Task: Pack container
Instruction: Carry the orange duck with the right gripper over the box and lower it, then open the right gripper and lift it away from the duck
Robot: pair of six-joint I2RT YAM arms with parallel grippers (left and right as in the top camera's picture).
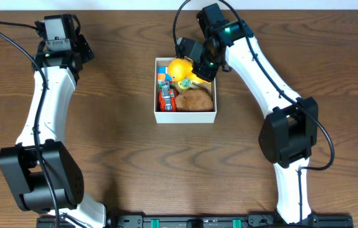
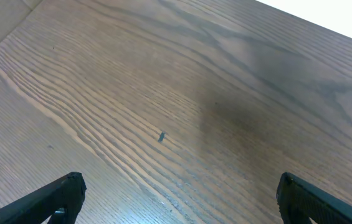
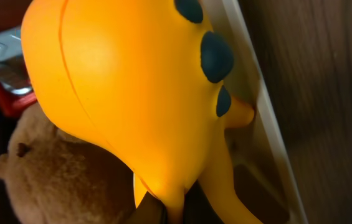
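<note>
The wood-grain table [image 1: 121, 158] is carrying the white container [image 1: 185, 117] at its middle, a brown plush [image 1: 194, 99] lying inside. Over the container's far edge the right gripper [image 1: 199, 73] is pinching a yellow toy [image 1: 179, 67]. Well left of the container, the left gripper [image 2: 179, 199] is hanging, jaws spread.

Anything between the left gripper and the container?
No. Overhead shows only bare table between the left gripper and the container.

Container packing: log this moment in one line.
left gripper: open, over table | right gripper: shut on orange toy | orange toy: over container, beside brown plush
</note>
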